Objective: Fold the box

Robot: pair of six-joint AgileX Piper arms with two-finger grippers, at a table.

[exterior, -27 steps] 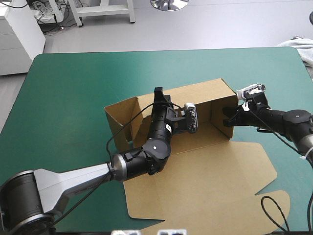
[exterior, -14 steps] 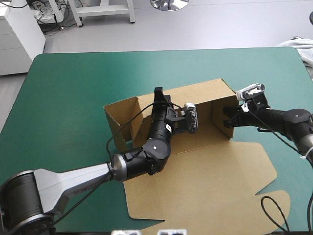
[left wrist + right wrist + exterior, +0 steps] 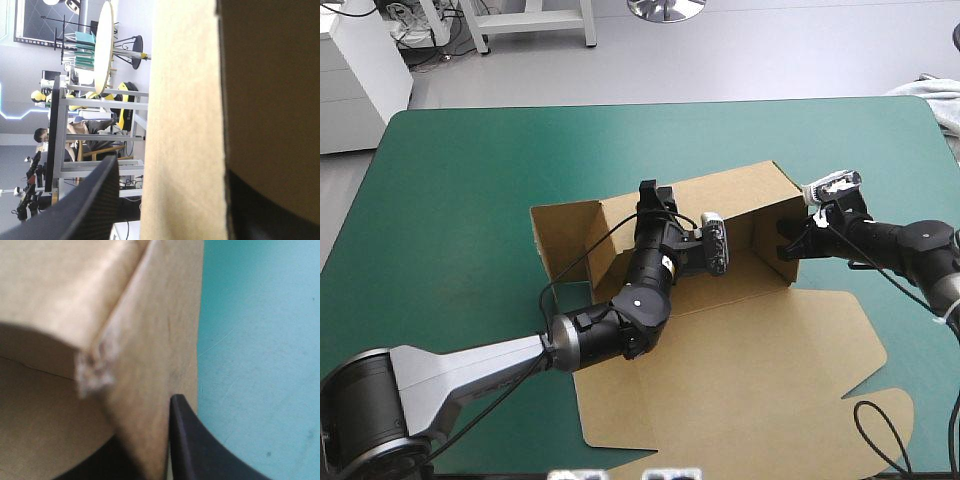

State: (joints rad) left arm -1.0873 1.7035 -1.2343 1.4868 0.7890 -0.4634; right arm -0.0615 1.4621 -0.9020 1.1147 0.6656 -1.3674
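Brown board box [image 3: 750, 340], part-formed, walls up and lid flat, at the middle of the teal-green table [image 3: 450, 200].

Condition: far wall [image 3: 720, 190] upright, with left wall [image 3: 565, 235] and right wall [image 3: 772, 238] raised at its ends and the floor open to view. The lid [image 3: 770, 380], with its cut tabs, lies flat toward the near edge. Grippers: the left gripper [image 3: 655, 197] has its black fingers [image 3: 90, 210] apart, one on each side of the far wall's top edge near its middle, not seen to clamp. The right gripper [image 3: 788, 240] has its fingers all but together, pinched on the right wall's near edge. Step in hand, as judged: squaring and tucking the walls. Handling advice: hold the right wall upright while the far wall's top is worked down and inward. Use even pressure along the crease, lest the board buckle or the unheld left wall splay outward.
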